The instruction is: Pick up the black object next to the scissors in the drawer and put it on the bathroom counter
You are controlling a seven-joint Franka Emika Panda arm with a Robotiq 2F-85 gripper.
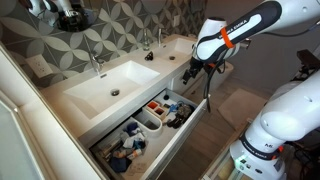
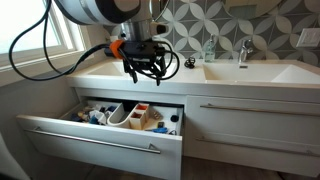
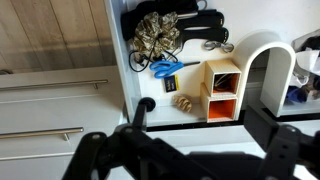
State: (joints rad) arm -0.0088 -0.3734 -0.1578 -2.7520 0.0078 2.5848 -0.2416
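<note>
**Pick not yet begun: tool over the open drawer**

The drawer (image 2: 90,140) stands open. My tool (image 2: 150,68) hangs above the scissors (image 3: 165,68), jaws spread, nothing between them. The black object (image 3: 195,22) lies just beside the scissors, on their near side in the wrist view, untouched (a patterned scrunchie (image 3: 155,35) lies on the scissors' other side). As I judge it, everything is left: descend, grasp, lift, set it on the counter surface (image 2: 90,78).
</note>
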